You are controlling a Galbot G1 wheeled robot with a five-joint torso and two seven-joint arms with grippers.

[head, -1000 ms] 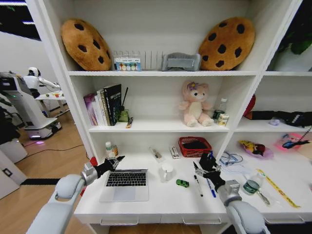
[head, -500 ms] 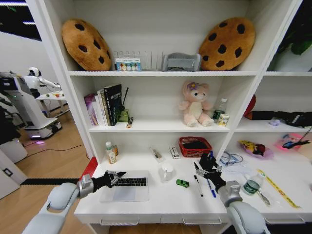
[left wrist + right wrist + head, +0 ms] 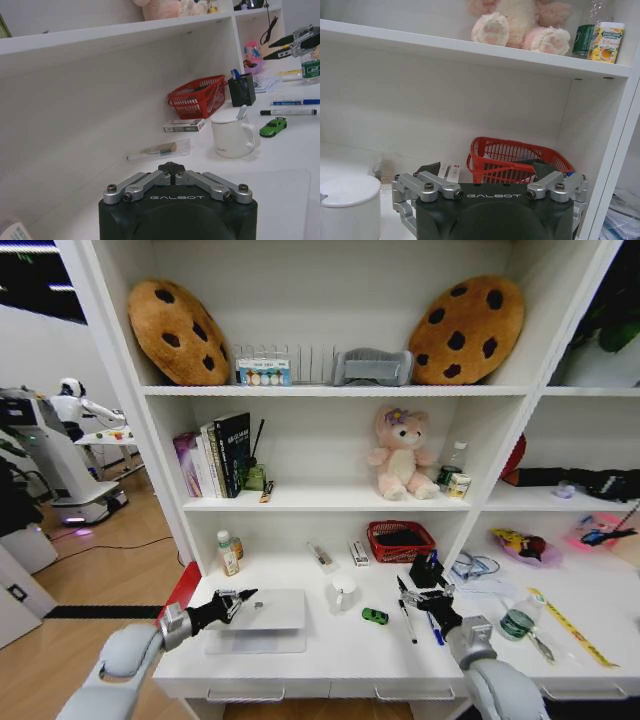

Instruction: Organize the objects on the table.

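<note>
Silver laptop (image 3: 262,618) beside left hand (image 3: 243,597)

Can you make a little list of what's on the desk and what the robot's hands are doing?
laptop: silver, lid down or nearly down
left gripper: shut, at the laptop's left edge
right gripper: open, over the pens
white cup: right of the laptop
green toy car: between cup and pens
red basket: at the back

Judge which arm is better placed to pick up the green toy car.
Right, probably. The right gripper hovers open just beside the green toy car, while the left gripper sits shut at the silver laptop's lid, farther away.
</note>
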